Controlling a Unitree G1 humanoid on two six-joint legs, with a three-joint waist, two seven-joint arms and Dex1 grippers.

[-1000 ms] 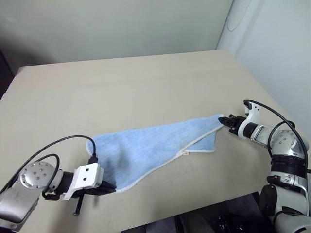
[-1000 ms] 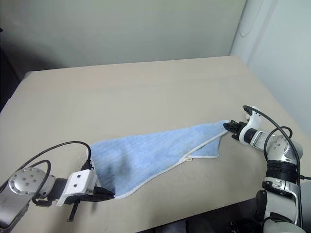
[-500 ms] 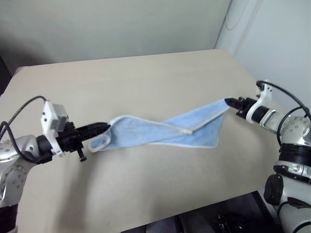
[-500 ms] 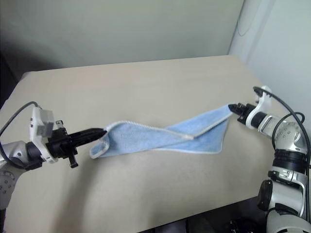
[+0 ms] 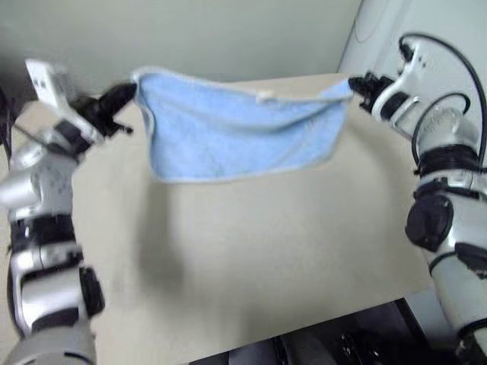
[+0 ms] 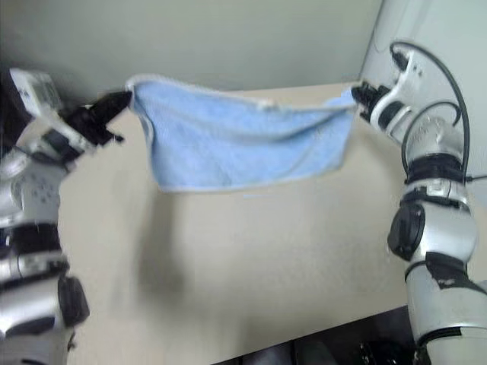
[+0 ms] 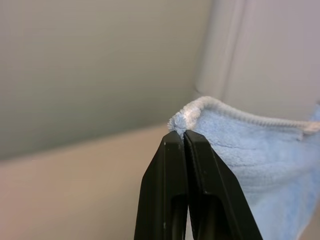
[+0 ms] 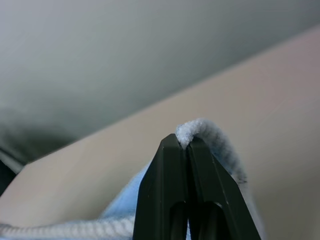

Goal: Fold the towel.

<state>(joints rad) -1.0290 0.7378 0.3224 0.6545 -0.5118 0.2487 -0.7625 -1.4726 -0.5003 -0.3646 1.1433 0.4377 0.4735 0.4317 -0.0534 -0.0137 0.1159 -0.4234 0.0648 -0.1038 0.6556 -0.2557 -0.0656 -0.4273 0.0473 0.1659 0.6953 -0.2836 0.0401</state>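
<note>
The towel (image 5: 236, 129), light blue terry with a white hem, hangs spread in the air above the beige table (image 5: 251, 258), clear of its top. My left gripper (image 5: 131, 90) is shut on the towel's upper left corner (image 7: 182, 120), and my right gripper (image 5: 353, 82) is shut on the upper right corner (image 8: 192, 131). The top hem sags a little between the two grips. The cloth drapes down in a wide flap, with its lower edge hanging free over the table.
A pale wall (image 5: 190, 38) rises behind the table's far edge, and a white panel (image 5: 456, 30) stands at the right. The table's near edge runs along the bottom, with dark floor below it.
Both grippers have risen and moved forward with the towel's corners. The towel has gone from lying stretched on the table to hanging spread in the air.
</note>
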